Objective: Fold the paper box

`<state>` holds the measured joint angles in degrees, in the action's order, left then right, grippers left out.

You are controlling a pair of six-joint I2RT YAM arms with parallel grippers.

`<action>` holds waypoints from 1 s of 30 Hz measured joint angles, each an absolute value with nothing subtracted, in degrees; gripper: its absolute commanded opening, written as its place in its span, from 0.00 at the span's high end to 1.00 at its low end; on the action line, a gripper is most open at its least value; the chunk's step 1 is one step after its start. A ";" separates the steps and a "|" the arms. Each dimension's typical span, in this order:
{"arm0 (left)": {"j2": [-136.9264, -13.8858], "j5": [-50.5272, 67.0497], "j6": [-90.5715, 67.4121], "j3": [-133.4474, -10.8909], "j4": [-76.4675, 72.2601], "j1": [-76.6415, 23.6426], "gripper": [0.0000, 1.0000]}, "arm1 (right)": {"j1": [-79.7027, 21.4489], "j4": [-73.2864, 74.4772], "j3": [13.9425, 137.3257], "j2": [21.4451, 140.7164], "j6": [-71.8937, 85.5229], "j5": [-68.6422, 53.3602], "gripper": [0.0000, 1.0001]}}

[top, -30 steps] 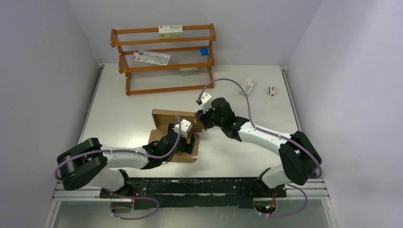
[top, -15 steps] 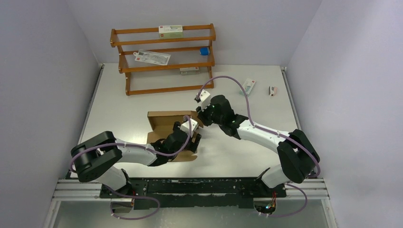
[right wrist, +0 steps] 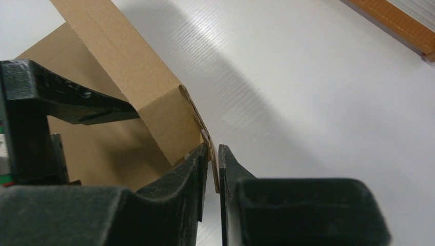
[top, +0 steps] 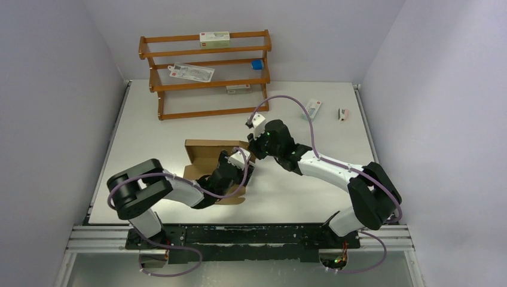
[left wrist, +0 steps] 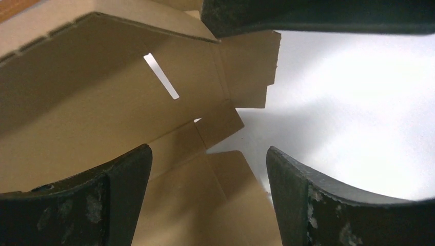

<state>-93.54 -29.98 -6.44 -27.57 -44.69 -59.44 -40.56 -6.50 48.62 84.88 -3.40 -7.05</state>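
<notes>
Currently: plain brown corrugated cardboard mailer box, half-erected, middle of the white table.
Right gripper apparently pinches its corner flap; left gripper hangs spread above the floor. With the base unpinned, a pull could drag the box or tear the flap.

A white counter fills the floor of a booth closed in by three plain, pale lilac walls. A wooden rack of three stepped tiers stands toward the far left corner, close to the back wall. An aluminium rail runs along the near edge. The light is even and soft, with faint shadows.
</notes>
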 measured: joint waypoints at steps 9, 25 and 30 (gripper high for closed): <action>-100.68 -32.38 -2.96 -28.84 -50.22 -59.44 0.18 | -40.56 -6.50 48.62 84.75 -2.15 -8.01 0.83; -106.54 -38.79 -6.94 -29.67 -56.05 -59.18 0.53 | -40.56 -6.55 47.70 83.64 -1.58 -9.50 0.83; -105.97 -38.13 -11.22 -26.79 -57.71 -57.91 0.67 | -40.56 -6.61 47.22 83.42 -1.54 -9.52 0.83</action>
